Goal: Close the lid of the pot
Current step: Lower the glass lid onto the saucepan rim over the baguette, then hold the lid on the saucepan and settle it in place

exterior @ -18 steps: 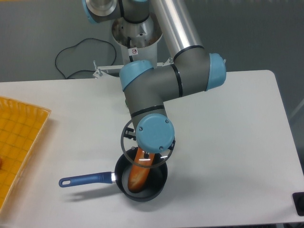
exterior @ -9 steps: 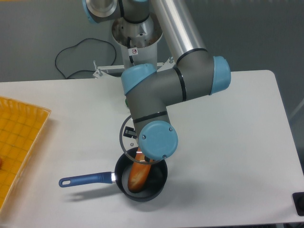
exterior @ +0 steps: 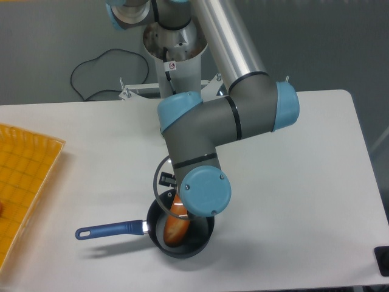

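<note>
Pot [exterior: 200,240]: small, round, dark; stands on the white table [exterior: 292,182] near its front edge, just under the arm's wrist. One long blue handle [exterior: 109,230] points left. The mouth is open on its near side. An orange, elongated item [exterior: 176,228] lies inside, leaning toward the rear wall; its upper end is hidden by the wrist.

Lid [exterior: 163,182]: round, clear glass with a thin metal rim. Held above the rear left part of the pot, tilted, not seated on the rim. Only its left arc shows; the rest, with the centre knob, is behind the wrist.

Gripper [exterior: 167,180]: almost wholly hidden by the round blue wrist cap [exterior: 205,191]; a small dark part shows through the glass. Jaws: pinching the lid.

Arm [exterior: 213,125]: grey links with blue joint caps, reaching from a metal base [exterior: 173,45] at the rear edge of the table down over the pot.

Yellow mesh tray [exterior: 24,176]: at the left edge of the table, well apart from the pot.

Black cable [exterior: 97,73]: looped on the grey floor behind the table.

Dark object [exterior: 383,258]: at the right edge of the frame, cut off, not identifiable.
</note>
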